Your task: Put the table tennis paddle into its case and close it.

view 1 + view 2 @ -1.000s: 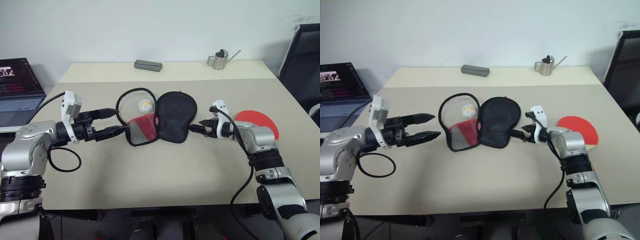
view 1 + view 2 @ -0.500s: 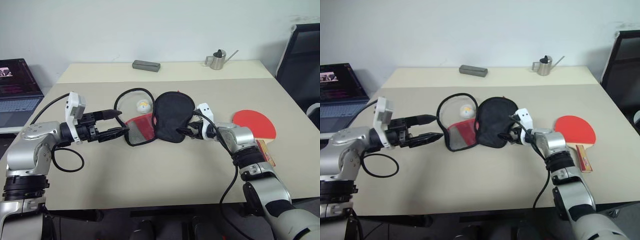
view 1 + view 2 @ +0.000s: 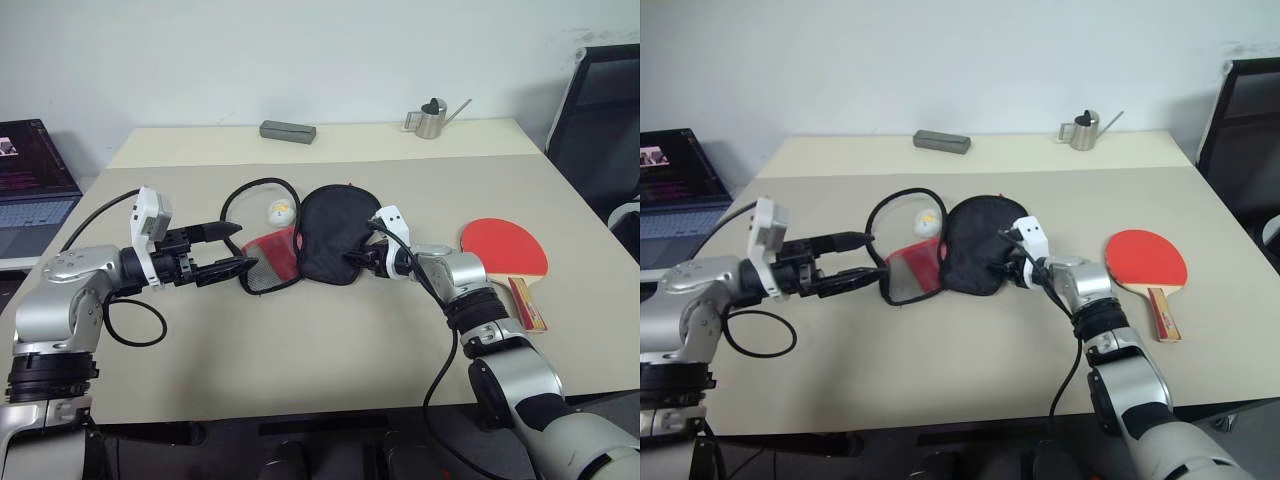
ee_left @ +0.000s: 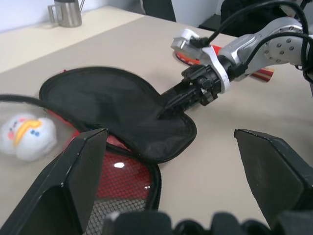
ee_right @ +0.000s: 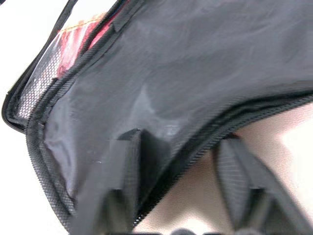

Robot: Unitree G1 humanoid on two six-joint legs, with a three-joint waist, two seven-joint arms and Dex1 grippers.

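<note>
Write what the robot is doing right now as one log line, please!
right gripper: closing on edge of open case | left gripper: open at case's other side | paddle: on table, outside case

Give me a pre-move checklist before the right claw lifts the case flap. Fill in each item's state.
1. Case lies unzipped on the table, black lining up: ok.
2. Right claw has the flap's edge between its fingers, one above the lining, one under the rim, as the right wrist view shows: ok.
3. Right claw fully clamped on the flap: cannot tell; the fingers look partway in.
4. Left claw open, near the mesh half of the case, gripping nothing: ok.
5. Table tennis paddle lies flat beyond the right arm, untouched: ok, but not yet in the case.
6. White-yellow charm lies inside the case's zip loop, where the paddle must go: not ok.
</note>
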